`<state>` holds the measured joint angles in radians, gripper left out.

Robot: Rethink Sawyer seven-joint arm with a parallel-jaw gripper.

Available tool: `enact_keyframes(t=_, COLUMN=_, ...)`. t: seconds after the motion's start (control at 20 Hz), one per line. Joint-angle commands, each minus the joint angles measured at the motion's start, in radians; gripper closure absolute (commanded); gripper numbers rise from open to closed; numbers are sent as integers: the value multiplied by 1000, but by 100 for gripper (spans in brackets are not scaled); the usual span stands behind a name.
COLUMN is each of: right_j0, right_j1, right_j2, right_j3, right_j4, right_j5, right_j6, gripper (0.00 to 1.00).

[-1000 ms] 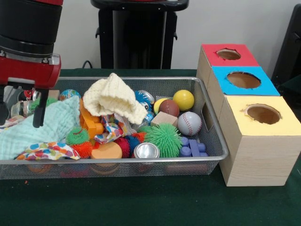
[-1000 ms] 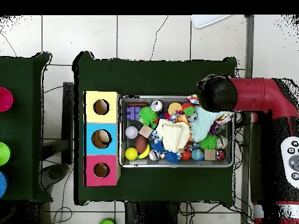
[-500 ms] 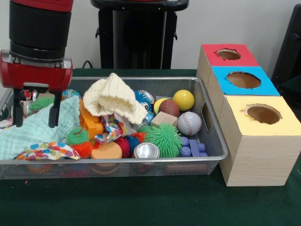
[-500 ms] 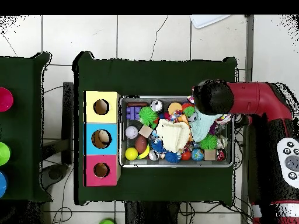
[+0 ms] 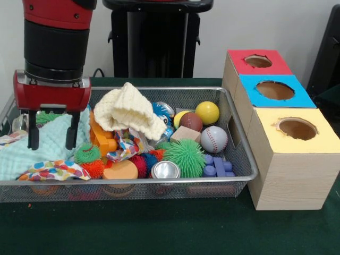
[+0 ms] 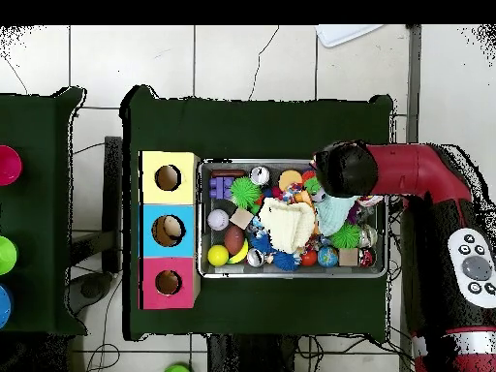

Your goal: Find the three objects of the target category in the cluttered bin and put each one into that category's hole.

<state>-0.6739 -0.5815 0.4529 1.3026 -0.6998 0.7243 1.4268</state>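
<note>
The wire mesh bin (image 5: 159,182) is full of toys and cloths; it also shows in the overhead view (image 6: 292,274). My gripper (image 5: 52,135) is open and empty. It hangs over the bin's left end, with its fingers just above a mint green cloth (image 5: 48,146). In the overhead view the arm's wrist (image 6: 343,170) hides it. No plush animal shows clearly. An orange toy (image 5: 101,139) lies half under a cream knit cloth (image 5: 130,110); I cannot tell what it is. The red-surround hole (image 5: 258,61) tops the farthest box, shown in the overhead view too (image 6: 168,282).
Blue-surround (image 5: 274,90) and yellow-surround (image 5: 297,128) holes sit beside the red one. The bin holds a green spiky ball (image 5: 184,156), a baseball (image 5: 214,139), a yellow ball (image 5: 207,112), a silver can (image 5: 165,170), purple blocks (image 5: 217,167) and a patterned cloth (image 5: 52,170).
The gripper has moved right in the front view, from the bin's left rim to over the mint cloth, and has come a little lower. It stayed open. The toys have not moved.
</note>
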Motion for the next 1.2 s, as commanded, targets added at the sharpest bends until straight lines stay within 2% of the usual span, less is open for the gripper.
enact_keyframes(t=0.05, right_j0=-27, right_j1=41, right_j2=-28, right_j3=109, right_j4=-125, right_j5=-166, right_j6=-87, gripper=0)
enact_keyframes(t=0.5, right_j0=-26, right_j1=49, right_j2=-32, right_j3=101, right_j4=-194, right_j5=-244, right_j6=-113, gripper=0)
enact_keyframes(t=0.75, right_j0=2, right_j1=54, right_j2=-64, right_j3=90, right_j4=-210, right_j5=-222, right_j6=-83, gripper=0)
enact_keyframes(t=0.9, right_j0=13, right_j1=77, right_j2=-84, right_j3=81, right_j4=-171, right_j5=-141, right_j6=-52, gripper=0)
enact_keyframes(t=1.0, right_j0=28, right_j1=82, right_j2=-112, right_j3=80, right_j4=-146, right_j5=-114, right_j6=3, gripper=0)
enact_keyframes(t=1.2, right_j0=42, right_j1=68, right_j2=-165, right_j3=108, right_j4=-105, right_j5=-102, right_j6=84, gripper=0)
